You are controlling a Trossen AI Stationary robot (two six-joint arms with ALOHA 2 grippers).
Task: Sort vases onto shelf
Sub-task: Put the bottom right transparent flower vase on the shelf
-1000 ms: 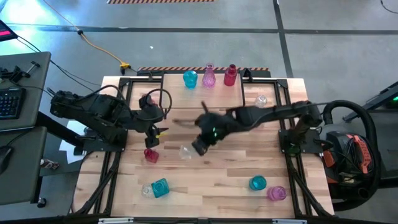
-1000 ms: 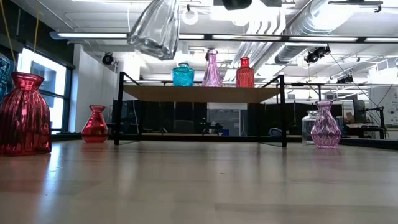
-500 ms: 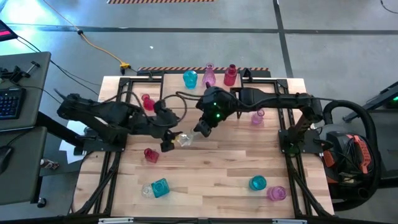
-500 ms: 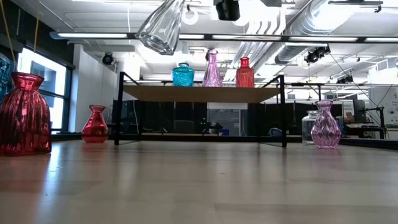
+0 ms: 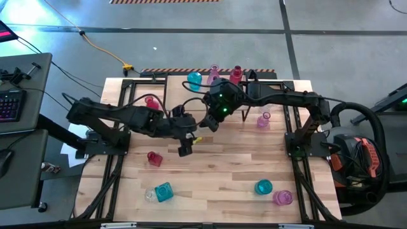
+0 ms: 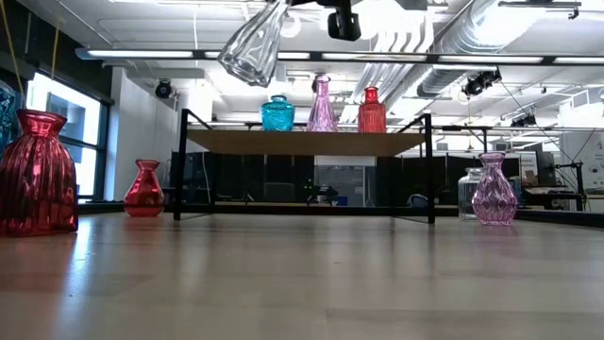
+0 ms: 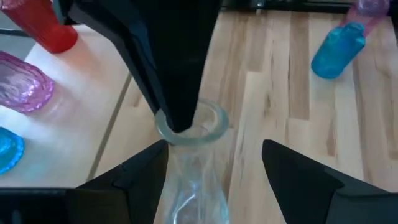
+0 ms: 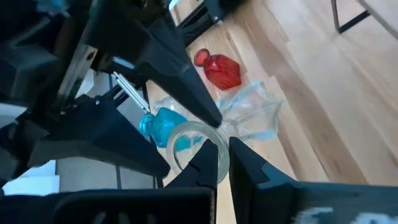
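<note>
A clear glass vase hangs in the air over the table's middle, tilted with its mouth uppermost. My right gripper is shut on its mouth. My left gripper is open, with one finger on each side of the vase's neck. I cannot tell whether they touch it. Just beyond stands the shelf, carrying a teal vase, a pink vase and a red vase. My right gripper holds the clear vase by the rim of its mouth. One finger goes into the mouth and the other stays outside, coming down at a slant from above. The vase is lifted clear and hangs tilted below the fingers.
More vases stand on the table: red ones on the left, a teal one near the front, a pink one on the right, and a teal and a pink one at the near right. Black frame bars run along both sides.
My right gripper has carried the clear vase up and toward the far edge, closer to the shelf. My left gripper has swung toward the table's right, to the vase, and now has a finger on each side of the neck.
</note>
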